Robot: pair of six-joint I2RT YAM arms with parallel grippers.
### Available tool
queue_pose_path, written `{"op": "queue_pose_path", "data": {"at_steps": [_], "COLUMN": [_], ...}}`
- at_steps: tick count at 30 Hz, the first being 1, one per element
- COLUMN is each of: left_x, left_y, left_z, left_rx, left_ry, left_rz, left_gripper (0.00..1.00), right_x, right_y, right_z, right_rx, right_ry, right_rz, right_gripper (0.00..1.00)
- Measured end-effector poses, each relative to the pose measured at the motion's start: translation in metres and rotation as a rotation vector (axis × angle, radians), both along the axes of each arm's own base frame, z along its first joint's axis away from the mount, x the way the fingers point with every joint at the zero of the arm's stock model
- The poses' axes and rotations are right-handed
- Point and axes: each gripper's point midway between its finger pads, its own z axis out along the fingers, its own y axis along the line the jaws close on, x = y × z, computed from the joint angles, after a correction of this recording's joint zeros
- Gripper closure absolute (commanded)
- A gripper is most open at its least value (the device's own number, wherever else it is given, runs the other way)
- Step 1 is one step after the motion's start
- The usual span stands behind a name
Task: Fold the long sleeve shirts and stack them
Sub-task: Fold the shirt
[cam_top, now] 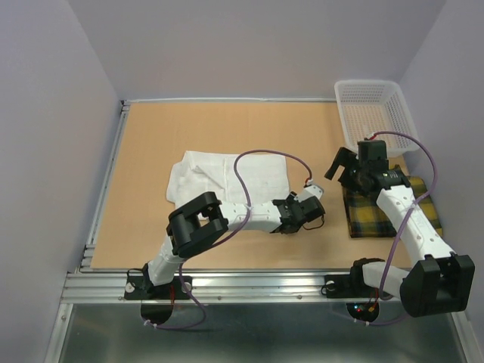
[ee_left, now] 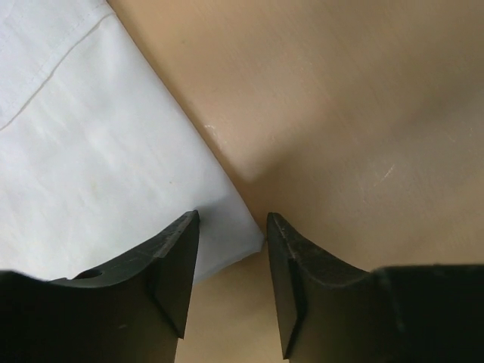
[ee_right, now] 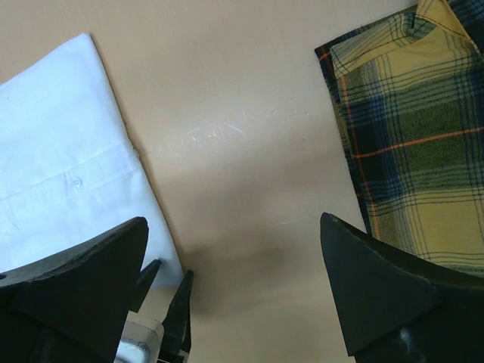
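Note:
The white shirt lies folded in the middle of the table. It also shows in the left wrist view and the right wrist view. My left gripper is open and low at the shirt's near right corner, which lies between its fingers. The plaid shirt lies folded at the right. My right gripper is wide open and empty above the bare table between the two shirts. The left gripper's fingers show in the right wrist view.
A white mesh basket stands at the far right corner of the wooden table. Grey walls close in the table on three sides. A metal rail runs along the near edge.

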Motion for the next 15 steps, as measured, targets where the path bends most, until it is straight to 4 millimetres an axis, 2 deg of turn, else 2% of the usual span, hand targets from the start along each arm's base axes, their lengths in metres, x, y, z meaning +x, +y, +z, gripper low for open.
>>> {"op": "queue_pose_path", "data": {"at_steps": [2,5,6,9,15], "left_x": [0.001,0.003,0.003,0.007,0.011], "left_y": [-0.001,-0.001,-0.001,0.000,0.007], "left_z": [-0.001,-0.002,-0.003,-0.004,-0.002], "left_rx": [-0.005,-0.016,-0.020,-0.034,-0.053], "left_ry": [0.000,-0.001,0.001,0.000,0.004], "left_rz": [0.005,0.012,0.018,0.029,0.041], "left_gripper": [0.62,0.77,0.77,0.90,0.93], "right_x": [0.000,-0.003,-0.004,-0.005,-0.004], "right_y": [0.001,0.004,0.005,0.012,0.032], "right_z": [0.000,-0.004,-0.005,-0.007,-0.018], "right_rx": [0.005,0.019,0.024,0.051,0.144], "right_ry": [0.002,0.012,0.016,0.026,0.054], "right_rz": [0.003,0.016,0.021,0.046,0.118], "right_gripper": [0.00,0.01,0.01,0.01,0.00]}}
